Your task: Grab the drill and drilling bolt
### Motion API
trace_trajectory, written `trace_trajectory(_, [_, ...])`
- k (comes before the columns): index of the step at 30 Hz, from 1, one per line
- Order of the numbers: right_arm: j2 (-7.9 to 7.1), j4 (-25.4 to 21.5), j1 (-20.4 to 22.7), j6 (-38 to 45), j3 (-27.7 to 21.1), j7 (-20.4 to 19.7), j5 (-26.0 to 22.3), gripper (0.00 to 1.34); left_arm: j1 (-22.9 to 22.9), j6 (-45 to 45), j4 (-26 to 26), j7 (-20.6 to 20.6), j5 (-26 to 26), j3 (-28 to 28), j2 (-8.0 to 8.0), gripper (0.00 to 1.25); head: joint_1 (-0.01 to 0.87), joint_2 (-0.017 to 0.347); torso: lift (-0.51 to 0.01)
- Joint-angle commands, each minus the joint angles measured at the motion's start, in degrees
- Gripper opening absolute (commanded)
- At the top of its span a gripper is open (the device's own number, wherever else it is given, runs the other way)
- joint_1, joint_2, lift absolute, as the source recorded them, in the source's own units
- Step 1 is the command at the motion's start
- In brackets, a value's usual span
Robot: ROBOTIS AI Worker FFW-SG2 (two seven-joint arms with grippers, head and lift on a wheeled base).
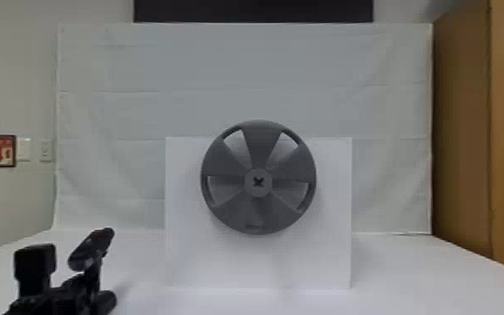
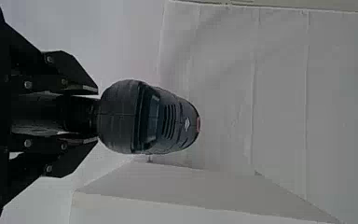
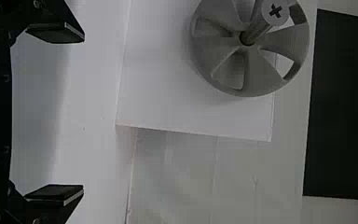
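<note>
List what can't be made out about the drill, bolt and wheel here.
Front end of the drill, left wrist view: hidden by its body.
Far end of the bolt, right wrist view: hidden by the wheel.
Part of the wheel's rim, right wrist view: cut off by the edge.
Any drill bit, head view: too small.

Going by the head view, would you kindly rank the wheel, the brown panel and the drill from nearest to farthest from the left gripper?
1. Drill, held in the left gripper.
2. Wheel, centre.
3. Brown panel, far right.
</note>
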Motion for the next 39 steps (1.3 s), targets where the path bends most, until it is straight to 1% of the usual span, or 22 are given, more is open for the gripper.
trace_trajectory(1, [-0.04, 0.0, 0.18, -0.02, -0.08, -0.01, -0.2, 1.18, -0.02, 0.8, 0.0, 0.06, 0.19, -0.52, 0.0, 0.02, -0.015, 0.051, -0.398])
trace_trajectory(10, [-0.12, 0.0, 0.35, -0.02, -0.17, -0.01, -0.2, 1.18, 0.33, 0.97, -0.53, 0.15, 0.19, -0.87, -0.26, 0.02, -0.015, 0.051, -0.398])
trace_trajectory(15, [-0.04, 0.0, 0.53, -0.02, -0.26, -0.01, -0.2, 1.18, 1.12, 1.68, -2.37, 0.85, 0.28, -1.22, -0.79, 0.02, -0.015, 0.051, -0.398])
trace_trajectory(20, [-0.04, 0.0, 0.62, -0.02, -0.44, -0.01, -0.2, 1.18, 2.44, 3.0, -5.71, 2.26, 0.63, -2.19, -1.32, 0.02, -0.015, 0.051, -0.398])
trace_trajectory(30, [-0.04, 0.0, 0.97, -0.02, -0.79, -0.01, -0.2, 1.18, 4.46, 4.58, -11.07, 4.02, 1.33, -4.83, -3.16, 0.02, -0.015, 0.051, -0.398])
trace_trajectory(35, [-0.04, 0.0, 1.23, -0.02, -0.96, -0.01, -0.2, 1.18, 5.87, 5.98, -14.68, 5.95, 1.6, -6.23, -4.48, 0.02, -0.015, 0.051, -0.398])
trace_trajectory(39, [-0.04, 0.0, 1.41, -0.02, -1.14, -0.01, -0.2, 1.18, 6.83, 7.04, -17.05, 6.04, 2.21, -6.93, -5.62, 0.02, -0.015, 0.051, -0.398])
